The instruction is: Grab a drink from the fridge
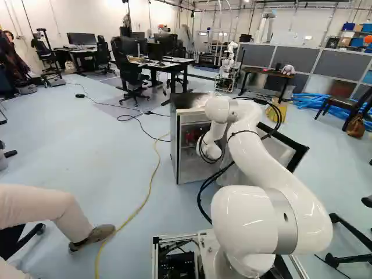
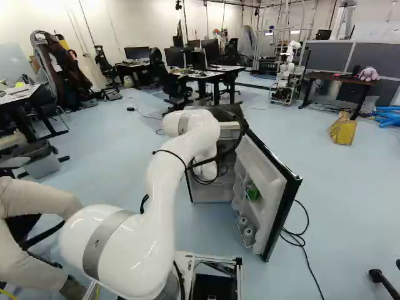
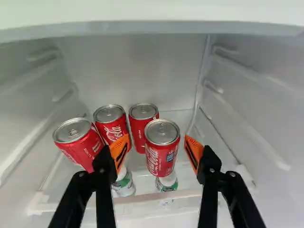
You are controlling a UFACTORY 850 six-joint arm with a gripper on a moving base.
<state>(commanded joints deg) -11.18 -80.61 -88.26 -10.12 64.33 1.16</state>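
“Is our gripper (image 3: 156,142) holding anything?”

“No, we have its jaws spread, the nearest can (image 3: 162,147) facing the gap, near the front edge of the fridge shelf (image 3: 142,198).”

“How should we take it?”

“Squarely, mid-body: probably smooth, slippery, weighty if full, easily dented.”

The fridge (image 1: 188,170) stands at the centre of the left base view. Its open door (image 2: 257,178) extends right of centre in the right base view. Inside, four cans (image 3: 161,149) stand on the shelf (image 3: 142,166); two lower cans (image 3: 124,186) lie beneath it. The desk (image 1: 165,67) is behind the fridge, upper centre-left of the left base view.
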